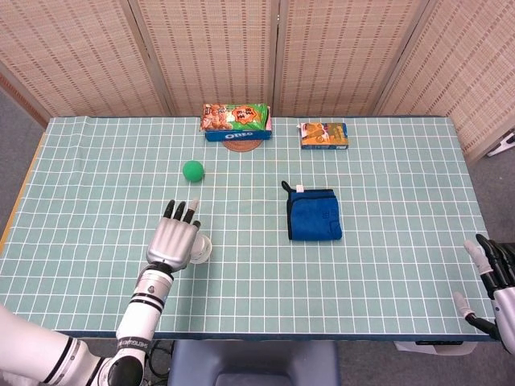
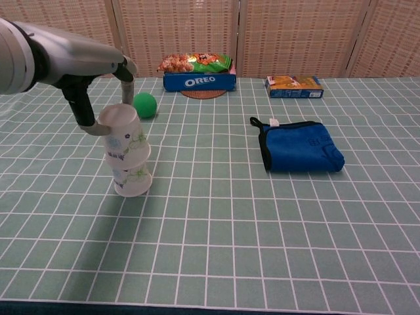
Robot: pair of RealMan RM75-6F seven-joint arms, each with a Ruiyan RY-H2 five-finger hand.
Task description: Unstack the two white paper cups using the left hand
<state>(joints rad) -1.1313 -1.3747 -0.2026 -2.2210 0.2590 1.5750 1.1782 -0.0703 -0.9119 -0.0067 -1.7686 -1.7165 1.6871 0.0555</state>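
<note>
Chest view shows the left robot hand (image 2: pixel 98 98) holding the top cup (image 2: pixel 124 133) by its upturned base, raised partway off the bottom cup (image 2: pixel 133 178), which stands upside down on the desk (image 2: pixel 230 230). A green ball (image 2: pixel 145 105) lies just behind them, a blue cloth (image 2: pixel 300 146) well to the right. Head view shows the right robot hand (image 1: pixel 492 281) at the desk's right edge, fingers spread, holding nothing.

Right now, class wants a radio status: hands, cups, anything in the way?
Left hand grips upper cup, raised, tilted, partly out of lower cup. Right hand open at table edge. Green ball behind, apart.
</note>
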